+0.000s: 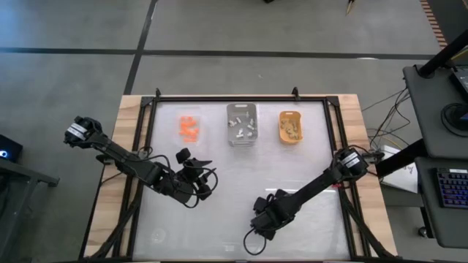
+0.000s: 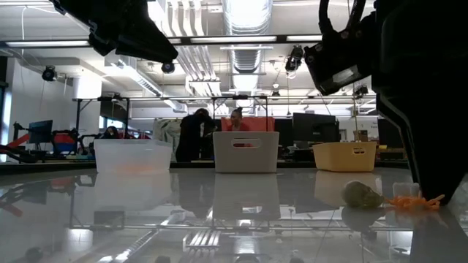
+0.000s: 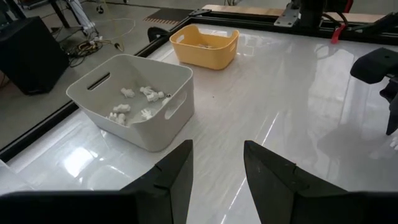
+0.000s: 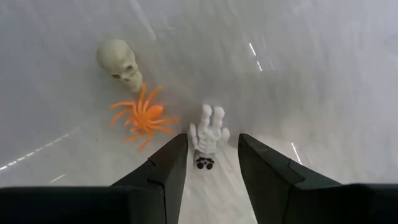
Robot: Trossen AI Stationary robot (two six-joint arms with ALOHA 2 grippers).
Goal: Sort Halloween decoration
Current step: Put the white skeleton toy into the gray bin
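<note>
Right claw [image 4: 211, 163] low over table [image 1: 292, 168], near front centre, fingers parted, white skeleton hand [image 4: 208, 137] lying between tips, not gripped. Orange spider [image 4: 143, 118] just beside it, tan skull [image 4: 120, 64] touching spider's leg. Left claw [image 3: 216, 167] parted, empty, facing grey tray [image 3: 134, 99] holding white trinkets [image 3: 134, 102]. Yellow tray [image 3: 204, 45] beyond.

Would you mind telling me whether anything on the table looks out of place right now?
Yes: three trinkets lie loose on the table instead of in a tray: a tan skull, an orange spider and a white skeleton hand. They sit just ahead of the right gripper, whose fingers are open and hold nothing. Nothing looks spilled or damaged.
</note>
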